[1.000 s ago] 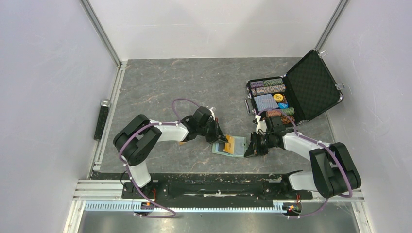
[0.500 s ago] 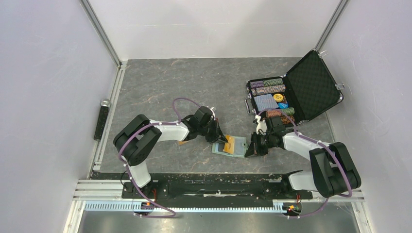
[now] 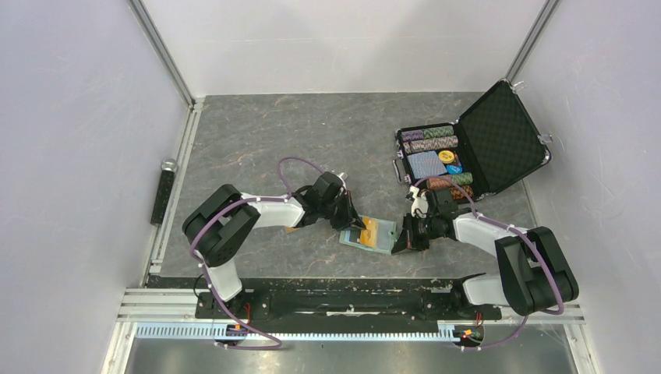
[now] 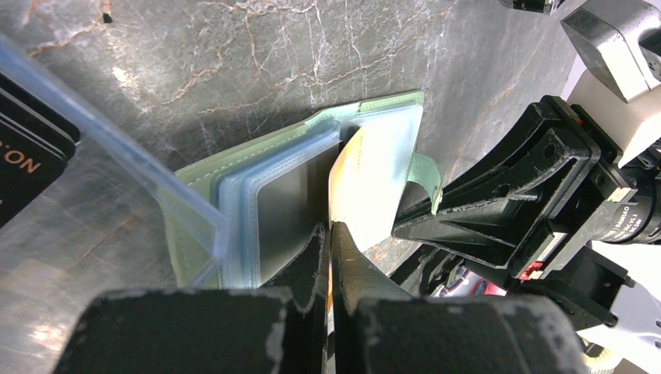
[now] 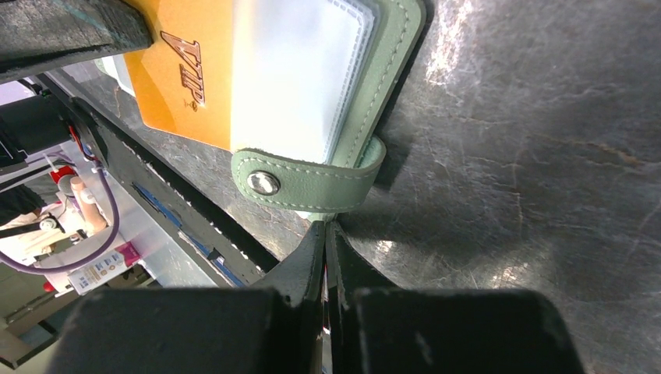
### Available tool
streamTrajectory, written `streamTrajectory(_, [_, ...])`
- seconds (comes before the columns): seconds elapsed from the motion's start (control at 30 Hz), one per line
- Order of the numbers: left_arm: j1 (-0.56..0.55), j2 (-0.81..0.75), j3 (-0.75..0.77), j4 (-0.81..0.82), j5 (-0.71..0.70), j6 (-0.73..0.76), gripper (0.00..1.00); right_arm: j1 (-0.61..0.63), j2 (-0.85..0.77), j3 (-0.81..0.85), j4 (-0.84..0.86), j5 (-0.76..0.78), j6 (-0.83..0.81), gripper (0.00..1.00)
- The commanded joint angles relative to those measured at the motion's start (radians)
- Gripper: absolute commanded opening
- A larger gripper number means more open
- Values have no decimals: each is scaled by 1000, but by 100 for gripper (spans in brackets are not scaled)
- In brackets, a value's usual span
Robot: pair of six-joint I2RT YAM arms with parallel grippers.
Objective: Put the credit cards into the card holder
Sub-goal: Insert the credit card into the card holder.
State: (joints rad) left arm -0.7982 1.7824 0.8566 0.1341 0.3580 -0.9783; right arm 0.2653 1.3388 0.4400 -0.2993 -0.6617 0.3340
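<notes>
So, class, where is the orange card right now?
The orange card sits low-centre in the top view, pinched by the left gripper, partly inside the open card holder.

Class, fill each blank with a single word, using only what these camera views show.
1. The left gripper pinches a credit card coloured ____.
2. That credit card bears the letters ____.
3. The pale green card holder lies ____, not folded shut.
4. The poker chips sit in a hard case coloured ____.

Missing words: orange; VIP; open; black.
</notes>
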Motion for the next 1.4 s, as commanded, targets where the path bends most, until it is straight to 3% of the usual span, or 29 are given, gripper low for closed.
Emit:
streamTrajectory(0.0, [-9, -5, 8, -75, -86, 35, 2, 3, 4, -21, 41, -26, 10, 0])
streamTrajectory(0.3, [-28, 47, 29, -59, -3, 38, 2, 3, 17, -17, 42, -21, 4, 0])
streamTrajectory(0.6, [-61, 70, 159, -287, -44, 150, 2, 3, 22, -4, 30, -7, -11, 0])
streamTrajectory(0.93, [-71, 52, 212, -423, -88, 184, 2, 4, 33, 36, -13, 27, -45, 0])
streamTrajectory(1.37, [-74, 96, 232, -376, 6, 165, 2, 4, 49, 55, -40, 46, -79, 0])
